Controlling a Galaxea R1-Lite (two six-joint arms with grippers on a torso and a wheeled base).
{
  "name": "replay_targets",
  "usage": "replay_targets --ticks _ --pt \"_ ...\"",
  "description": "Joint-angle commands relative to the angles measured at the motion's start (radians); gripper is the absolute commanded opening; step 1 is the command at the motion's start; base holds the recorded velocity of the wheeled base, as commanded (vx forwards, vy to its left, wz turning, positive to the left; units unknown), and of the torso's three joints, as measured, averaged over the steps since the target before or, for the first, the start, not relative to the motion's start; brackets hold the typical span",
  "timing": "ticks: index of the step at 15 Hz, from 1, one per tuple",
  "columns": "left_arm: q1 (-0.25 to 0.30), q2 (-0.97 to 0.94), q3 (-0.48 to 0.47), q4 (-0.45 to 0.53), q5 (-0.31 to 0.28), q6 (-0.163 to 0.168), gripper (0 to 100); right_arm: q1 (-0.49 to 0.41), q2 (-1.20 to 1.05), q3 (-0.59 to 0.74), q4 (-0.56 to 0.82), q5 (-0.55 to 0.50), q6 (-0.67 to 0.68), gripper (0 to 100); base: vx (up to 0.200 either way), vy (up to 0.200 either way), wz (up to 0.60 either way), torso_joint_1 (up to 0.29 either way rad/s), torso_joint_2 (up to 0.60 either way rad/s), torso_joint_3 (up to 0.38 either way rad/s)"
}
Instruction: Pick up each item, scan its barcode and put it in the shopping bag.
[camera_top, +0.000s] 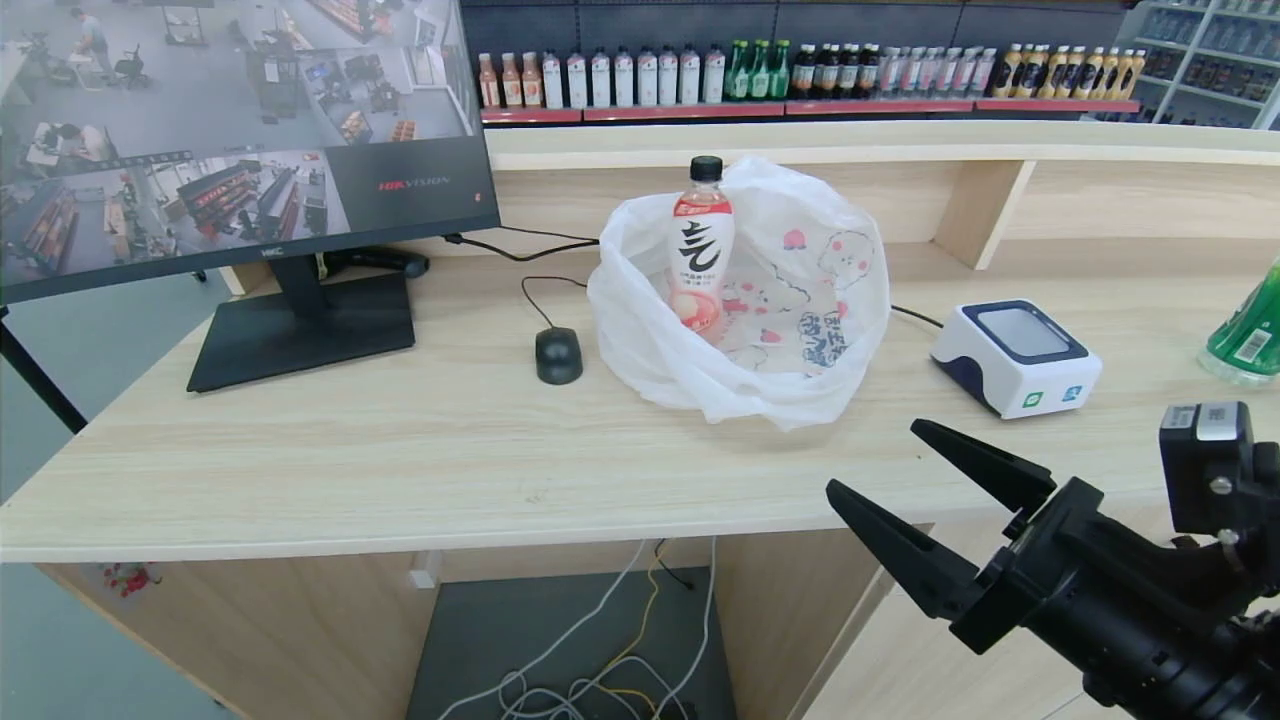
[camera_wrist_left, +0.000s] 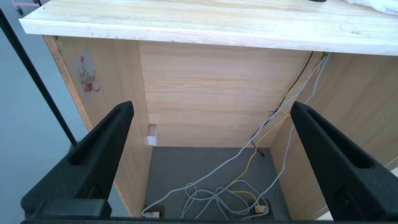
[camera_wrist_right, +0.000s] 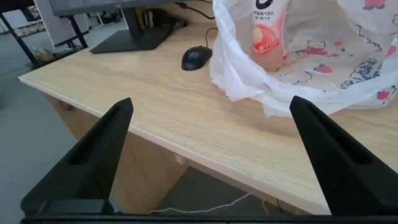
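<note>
A white printed shopping bag (camera_top: 760, 300) (camera_wrist_right: 323, 68) stands open on the wooden counter (camera_top: 400, 450). A pink-labelled bottle (camera_top: 700, 250) (camera_wrist_right: 268, 31) stands upright inside it. To the bag's right sits the white barcode scanner (camera_top: 1015, 355). A green bottle (camera_top: 1248, 335) stands at the counter's far right. My right gripper (camera_top: 872, 456) (camera_wrist_right: 211, 102) is open and empty, hovering over the counter's front edge, in front of the bag. My left gripper (camera_wrist_left: 211, 109) is open and empty, low in front of the counter and facing the space beneath it.
A monitor (camera_top: 200, 130) stands at the counter's back left, and a black mouse (camera_top: 558, 355) (camera_wrist_right: 196, 58) lies left of the bag. Loose cables (camera_top: 600, 660) (camera_wrist_left: 224, 186) lie on the floor under the counter. A raised shelf runs along the counter's back.
</note>
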Motion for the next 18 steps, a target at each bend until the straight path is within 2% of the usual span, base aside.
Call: replay_targets --ticks 1,3,18 --pt "0.000 0.000 0.000 0.000 0.000 0.000 100 -0.019 0.000 -0.007 -0.002 -0.001 -0.001 100 0.000 0.000 0.00 0.000 0.00 0.000" --pt "-0.002 0.000 0.000 0.000 0.000 0.000 100 -0.045 -0.013 0.002 -0.002 0.001 -0.002 100 0.000 0.000 0.00 0.000 0.00 0.000" --pt "0.000 0.000 0.000 0.002 0.000 -0.011 100 -0.056 -0.029 0.061 -0.002 0.001 -0.028 100 0.000 -0.200 0.00 0.004 0.00 0.001"
